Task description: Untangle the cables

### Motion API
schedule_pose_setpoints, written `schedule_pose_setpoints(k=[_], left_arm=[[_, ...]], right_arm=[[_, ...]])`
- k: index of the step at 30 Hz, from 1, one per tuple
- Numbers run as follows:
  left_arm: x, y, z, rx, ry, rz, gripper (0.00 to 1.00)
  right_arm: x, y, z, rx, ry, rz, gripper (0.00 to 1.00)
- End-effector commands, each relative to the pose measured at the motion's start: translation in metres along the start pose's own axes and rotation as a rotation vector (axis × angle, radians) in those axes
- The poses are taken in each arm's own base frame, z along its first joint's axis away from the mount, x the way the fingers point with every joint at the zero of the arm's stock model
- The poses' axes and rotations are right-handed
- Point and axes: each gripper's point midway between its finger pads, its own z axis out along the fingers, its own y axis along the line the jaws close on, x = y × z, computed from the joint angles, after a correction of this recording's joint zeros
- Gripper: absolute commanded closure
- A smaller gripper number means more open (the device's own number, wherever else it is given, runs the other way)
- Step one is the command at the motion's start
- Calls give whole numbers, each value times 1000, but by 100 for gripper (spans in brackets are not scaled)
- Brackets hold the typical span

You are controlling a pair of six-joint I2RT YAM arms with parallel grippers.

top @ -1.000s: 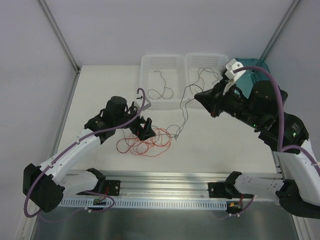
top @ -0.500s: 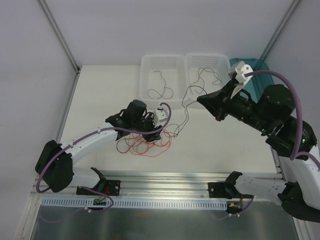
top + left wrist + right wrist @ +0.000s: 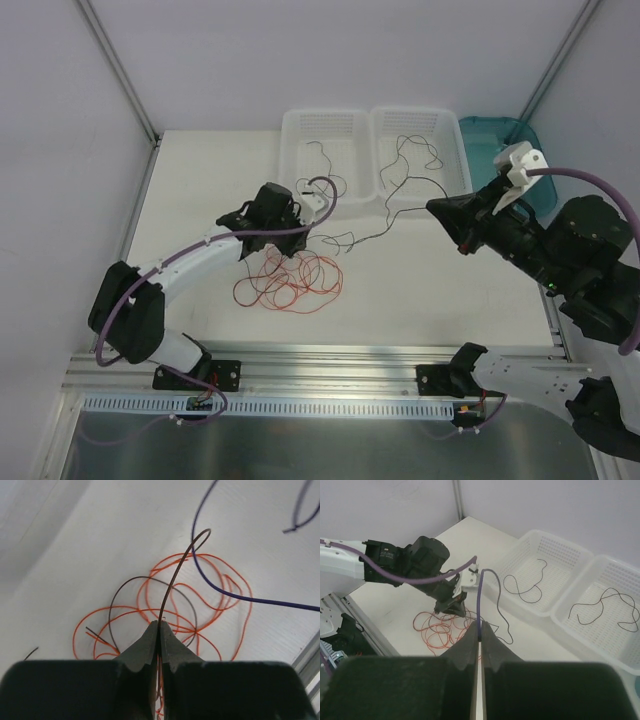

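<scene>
A loose tangle of orange cables (image 3: 290, 283) lies on the white table, with a thin dark cable (image 3: 175, 577) looped through it. My left gripper (image 3: 161, 624) is shut on that dark cable just above the tangle (image 3: 200, 580); in the top view the left gripper (image 3: 287, 236) hangs over the tangle's far edge. My right gripper (image 3: 480, 628) is shut on a purple cable (image 3: 480, 592) that arcs up and drops toward the table. Seen from above, the right gripper (image 3: 438, 208) holds this dark strand (image 3: 385, 215) stretched leftward toward the left gripper.
Two white mesh baskets (image 3: 325, 120) (image 3: 415, 115) stand at the table's far edge, each holding a loose dark cable (image 3: 325, 178) (image 3: 415, 150). A teal bin (image 3: 490, 130) sits to their right. The metal rail (image 3: 320, 360) runs along the near edge.
The left gripper has come down and shut on the dark cable. The right arm has drawn away to the right, pulling its strand out of the tangle.
</scene>
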Motion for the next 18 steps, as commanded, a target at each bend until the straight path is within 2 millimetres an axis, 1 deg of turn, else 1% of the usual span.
schedule_pose_setpoints(k=[1,2,3,4,6,8,10,12,14,15,16,17,18], left_arm=[[5,55,-2,-210,84,-229,100],[16,62,-4,-240,134,-270,100],[29,71,-1,-291,187,-318,100],[30,75,-1,-306,201,-336,100],[42,79,-2,-326,253,-371,100],[47,85,-1,-348,271,-388,100],[48,90,-6,-368,261,-453,100],[48,91,-10,-362,260,-451,100],[54,90,-14,-370,281,-445,100],[57,91,-16,-380,294,-436,100],[65,91,-19,-394,325,-433,100],[71,93,-20,-412,350,-432,100],[75,92,-19,-409,370,-433,100]], right_arm=[[-8,-16,-24,80,-53,-16,99],[-11,-18,-28,90,-62,-18,99],[-12,-19,-30,95,-65,-17,99],[-12,-19,-33,93,-65,-17,99],[-19,-17,-38,80,-83,-17,99],[-21,-18,-40,86,-87,-24,99],[-22,-21,-43,100,-92,-27,99],[-26,-24,-47,112,-109,-32,99],[-31,-22,-46,106,-116,-36,99],[-39,-22,-50,103,-131,-42,99],[-42,-21,-50,99,-132,-47,99],[-44,-20,-45,93,-126,-51,99],[-55,-19,-48,87,-151,-58,99]])
